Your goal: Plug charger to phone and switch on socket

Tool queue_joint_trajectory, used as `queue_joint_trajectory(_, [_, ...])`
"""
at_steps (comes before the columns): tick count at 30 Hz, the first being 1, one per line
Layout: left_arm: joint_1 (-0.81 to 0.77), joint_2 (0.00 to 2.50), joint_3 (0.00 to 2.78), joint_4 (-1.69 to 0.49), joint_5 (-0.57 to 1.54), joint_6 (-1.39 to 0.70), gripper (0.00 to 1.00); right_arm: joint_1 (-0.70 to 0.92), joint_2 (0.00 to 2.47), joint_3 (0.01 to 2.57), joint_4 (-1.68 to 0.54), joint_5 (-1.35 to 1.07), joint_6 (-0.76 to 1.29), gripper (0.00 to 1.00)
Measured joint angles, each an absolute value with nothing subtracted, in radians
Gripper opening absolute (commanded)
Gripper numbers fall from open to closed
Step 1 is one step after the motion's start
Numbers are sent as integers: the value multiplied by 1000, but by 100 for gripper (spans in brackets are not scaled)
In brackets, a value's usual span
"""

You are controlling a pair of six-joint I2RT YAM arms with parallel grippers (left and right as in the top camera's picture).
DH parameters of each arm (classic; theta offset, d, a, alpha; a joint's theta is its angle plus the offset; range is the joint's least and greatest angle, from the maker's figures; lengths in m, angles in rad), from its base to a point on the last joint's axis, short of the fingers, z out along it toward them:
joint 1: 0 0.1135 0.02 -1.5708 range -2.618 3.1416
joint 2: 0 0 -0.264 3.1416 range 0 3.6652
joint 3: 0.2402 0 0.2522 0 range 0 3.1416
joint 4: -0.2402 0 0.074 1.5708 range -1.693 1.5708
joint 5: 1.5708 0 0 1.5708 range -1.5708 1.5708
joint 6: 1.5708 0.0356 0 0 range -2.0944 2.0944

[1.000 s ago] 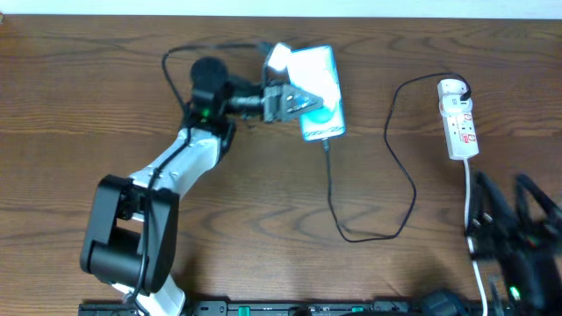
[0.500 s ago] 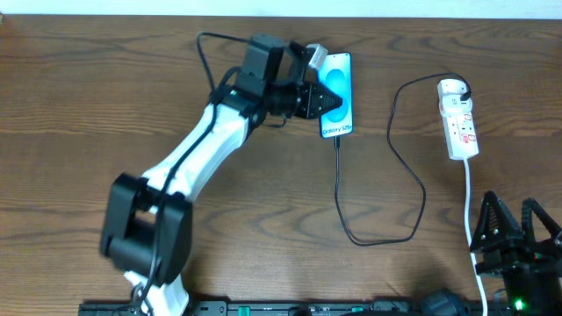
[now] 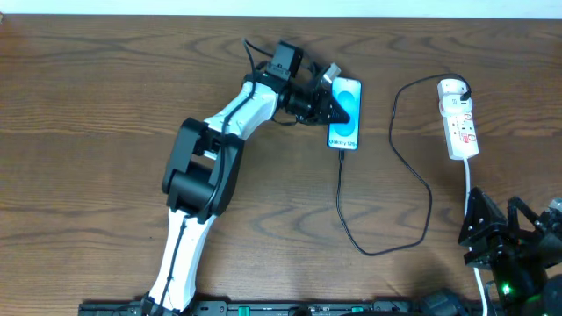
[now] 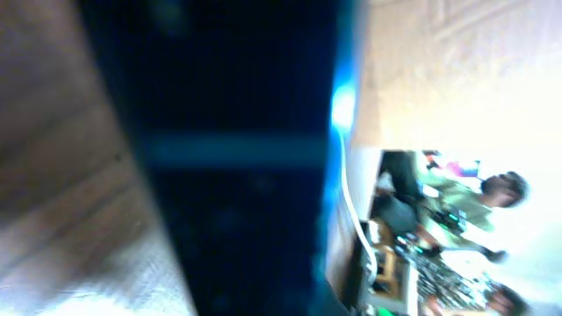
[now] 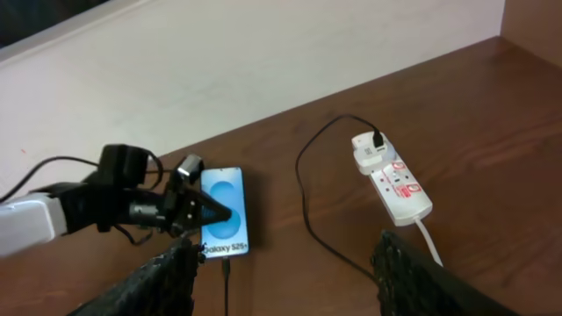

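The phone [image 3: 346, 123] [image 5: 226, 224], with its blue screen lit, is held above the back middle of the table. My left gripper [image 3: 337, 104] [image 5: 215, 211] reaches it from the left, shut on the phone with its fingertips over the screen's left part. The left wrist view shows a blurred dark slab with a blue edge. The charger [image 3: 399, 167] [image 5: 303, 206], a thin black cable, runs from the phone's near edge in a loop to the far end of the socket [image 3: 459, 123] [image 5: 395, 180]. My right gripper [image 3: 505, 233] [image 5: 290, 281] is open, high at the front right.
The socket's white cord [image 3: 470, 189] trails toward the front right, beside my right gripper. The left arm [image 3: 206, 167] stretches diagonally over the table's left half. A pale wall [image 5: 263, 61] stands behind the table's back edge.
The left arm has swung right and carried the phone with it, from tilted near the back left-middle to held straight in the air further right. The right gripper has shifted slightly at the front right.
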State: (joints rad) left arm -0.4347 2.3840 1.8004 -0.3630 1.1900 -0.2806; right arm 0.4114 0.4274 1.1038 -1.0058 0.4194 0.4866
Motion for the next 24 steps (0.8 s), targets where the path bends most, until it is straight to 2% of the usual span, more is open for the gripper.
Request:
queue_joint_trajectory(6, [-435,2411,1802,-388,1216,-279,7,411,465,1104,-1008,419,490,62])
queue_joint_trajectory(13, [-435,2411,1803,-490,1029,-279,7,411,504,1104,-1002,419,490,62])
queue_joint_trajectory(20, [-435,2411,1802,-491,946,-280,8,411,603,1104,-901,419,490,61])
queue_joint_trajectory(22, [-435,2411,1802,-491,937,-280,9,411,643,1104,-882,419,490,60])
queue_joint_trajectory(23, [-435,2411,1802,-491,936,-280,16,411,663,1104,-875,419,490,60])
queue_joint_trajectory(24, [-435,2411,1802,-492,933,-280,17,411,687,1104,-872,419,490,60])
